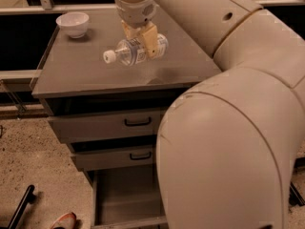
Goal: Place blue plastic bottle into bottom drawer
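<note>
Largest by far: the cream robot arm (pixel 228 151), bulking across the right and near side, then curving up and left over the cabinet and hiding the right ends of all 3 drawers.

Next in size: the grey cabinet (pixel 119 90), left of centre on a speckled floor (pixel 28 156), with a flat top (pixel 81 73) and the drawers stacked below.

Lowest and nearest: the bottom drawer (pixel 124 194), pulled out, showing a plain grey interior (right part lost behind the arm).

Above it: the 2 upper drawers, top one (pixel 90 126) and middle one (pixel 102 160), each with a dark gap over its front and a black handle, upper (pixel 137 122) and lower (pixel 140 155).

Hanging down from the far edge over the cabinet top: the gripper (pixel 145 46), tan fingers (pixel 150 38) clamped tight on the blue plastic bottle (pixel 126 54).

Bottle in the air above the middle of the top, lying nearly level, white cap (pixel 109 57) pointing left and a little lower than the base. Pale label with bluish print just left of the fingers. Soft shadow (pixel 159 75) on the top beneath. Not in the bottom drawer, and well apart from it.

Far left corner of the top: a white bowl (pixel 72 24), upright, well apart from the bottle.

Smallest, on the floor at near left: a black bar (pixel 21 206) and a red and white object (pixel 64 221), too cut off to identify.
</note>
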